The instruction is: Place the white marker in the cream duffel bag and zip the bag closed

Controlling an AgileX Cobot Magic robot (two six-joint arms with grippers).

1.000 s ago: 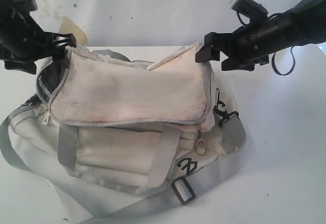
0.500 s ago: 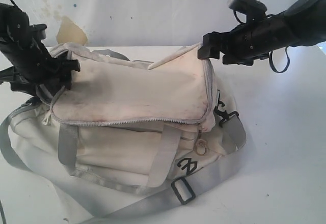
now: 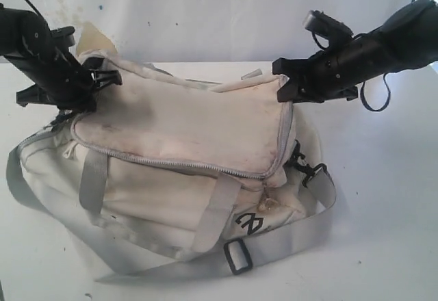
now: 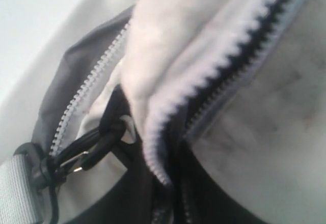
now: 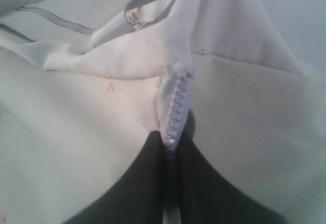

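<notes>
The cream duffel bag (image 3: 185, 130) lies in the middle of the white table, its top flap laid over it. Along the flap's front edge the grey zipper (image 3: 178, 164) runs unjoined. My left gripper (image 3: 108, 79) is shut on the flap's zipper edge (image 4: 153, 147) at the bag's left end, beside a black clip (image 4: 97, 140). At the bag's right end my right gripper (image 3: 282, 89) is shut on the flap's toothed edge (image 5: 175, 112). In both wrist views the dark jaws pinch the fabric with no gap. The white marker is out of view.
A grey shoulder strap (image 3: 287, 232) with a black buckle (image 3: 237, 256) loops round the bag's front on the table (image 3: 383, 212). A grey handle (image 3: 215, 212) hangs down the front and a black clip (image 3: 308, 171) sits at the right end. A yellowish patch (image 3: 92, 37) marks the back wall.
Both grippers went from open to shut on the flap's ends. The flap came down and forward at its right end; the bag shifted slightly.
</notes>
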